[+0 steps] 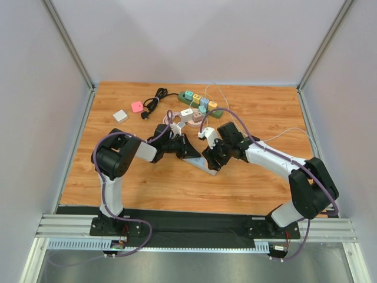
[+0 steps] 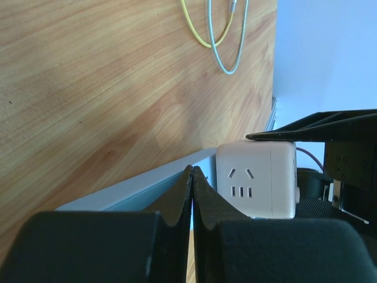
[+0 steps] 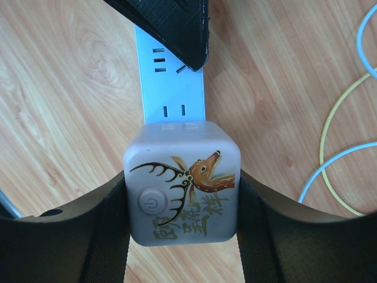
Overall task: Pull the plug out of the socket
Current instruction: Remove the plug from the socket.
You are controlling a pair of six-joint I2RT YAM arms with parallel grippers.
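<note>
Right gripper [image 3: 182, 236] is clamped on the cube plug [image 3: 181, 197], a finger each side, deer print showing. Plug's sat at the end of the white power strip [image 3: 171, 88]. Left gripper [image 2: 192, 194] has its jaws pressed together, tips down on the strip right beside the plug. Can't tell if the pins are out tbh.

Matt white plastic cube plug [image 3: 182, 183] — smooth white plastic power strip [image 3: 171, 94], satiny wood-grain table [image 3: 59, 88].
</note>
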